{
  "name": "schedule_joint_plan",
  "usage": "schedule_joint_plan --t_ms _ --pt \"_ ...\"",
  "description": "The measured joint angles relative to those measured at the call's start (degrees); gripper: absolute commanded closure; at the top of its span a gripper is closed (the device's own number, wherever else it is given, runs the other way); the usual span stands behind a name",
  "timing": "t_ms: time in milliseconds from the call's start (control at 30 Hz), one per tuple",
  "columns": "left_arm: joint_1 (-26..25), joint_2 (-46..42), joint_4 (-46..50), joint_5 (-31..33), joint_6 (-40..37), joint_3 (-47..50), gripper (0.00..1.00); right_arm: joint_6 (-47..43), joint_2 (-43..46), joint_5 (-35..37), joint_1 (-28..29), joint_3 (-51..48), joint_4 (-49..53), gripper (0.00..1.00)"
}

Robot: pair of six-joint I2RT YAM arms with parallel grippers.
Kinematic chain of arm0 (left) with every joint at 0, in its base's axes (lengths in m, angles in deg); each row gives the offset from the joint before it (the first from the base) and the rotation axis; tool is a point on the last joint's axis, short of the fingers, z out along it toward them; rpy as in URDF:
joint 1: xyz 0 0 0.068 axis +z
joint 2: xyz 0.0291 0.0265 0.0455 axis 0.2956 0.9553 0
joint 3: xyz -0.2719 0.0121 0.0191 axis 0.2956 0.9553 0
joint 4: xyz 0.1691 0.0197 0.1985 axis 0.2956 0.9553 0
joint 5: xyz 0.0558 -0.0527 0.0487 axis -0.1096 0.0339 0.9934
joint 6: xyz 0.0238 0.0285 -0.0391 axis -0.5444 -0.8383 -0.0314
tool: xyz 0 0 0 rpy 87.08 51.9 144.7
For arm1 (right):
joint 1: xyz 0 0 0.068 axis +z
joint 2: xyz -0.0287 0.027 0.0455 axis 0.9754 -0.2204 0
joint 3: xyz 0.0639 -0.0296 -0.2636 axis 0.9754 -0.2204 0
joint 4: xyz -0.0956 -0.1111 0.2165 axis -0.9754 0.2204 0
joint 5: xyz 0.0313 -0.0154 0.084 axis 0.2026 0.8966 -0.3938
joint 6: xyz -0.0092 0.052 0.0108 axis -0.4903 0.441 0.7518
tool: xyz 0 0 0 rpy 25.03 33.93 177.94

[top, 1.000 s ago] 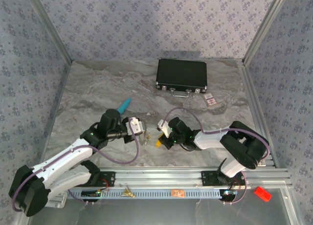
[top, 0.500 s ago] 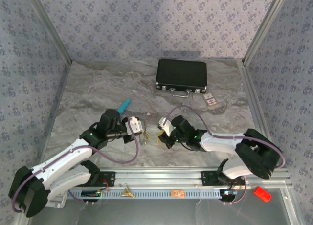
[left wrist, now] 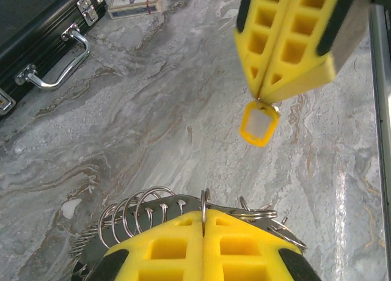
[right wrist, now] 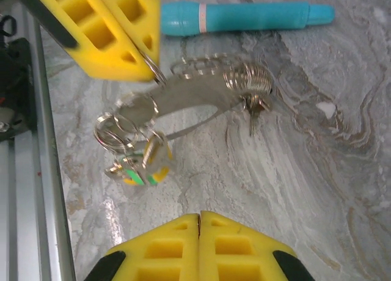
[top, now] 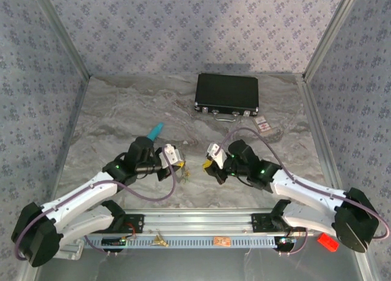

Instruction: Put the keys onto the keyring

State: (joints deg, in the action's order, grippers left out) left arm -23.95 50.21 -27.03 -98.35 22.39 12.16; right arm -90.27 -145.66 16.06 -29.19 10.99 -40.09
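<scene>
My left gripper is shut on one ring of the keyring, a flat silver loop carrying several split rings. It hangs just above the table, with green and yellow tags at one end. My right gripper faces it, shut on the little ring of a yellow-framed tag that dangles from its fingertips. From above, the left gripper and right gripper are a short gap apart. Small gold-coloured keys lie on the front rail.
A teal tube lies just behind the keyring. A black case with a chrome handle sits at the back, with a card box to its right. An orange tag and a red piece lie on the front rail.
The right arm has swung its elbow out to the right, and its gripper has risen and shifted slightly right with the yellow tag. The left gripper has hardly moved.
</scene>
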Motion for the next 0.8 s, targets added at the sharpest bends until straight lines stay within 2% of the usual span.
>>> schedule_joint_plan --t_ms 233,467,800 --pt "-0.7 2.1 -1.7 0.0 3.5 -0.4 1.00 -0.5 1.0 -5.4 -0.8 3.5 2.6 1.00" --pt "-1.0 2.1 -1.8 0.0 4.7 -0.4 1.00 -0.5 -3.1 -10.4 -0.7 7.3 2.5 1.00" --pt "-1.3 2.1 -1.7 -0.7 4.7 -0.4 1.00 -0.5 -9.0 -11.4 0.1 10.7 1.7 1.00"
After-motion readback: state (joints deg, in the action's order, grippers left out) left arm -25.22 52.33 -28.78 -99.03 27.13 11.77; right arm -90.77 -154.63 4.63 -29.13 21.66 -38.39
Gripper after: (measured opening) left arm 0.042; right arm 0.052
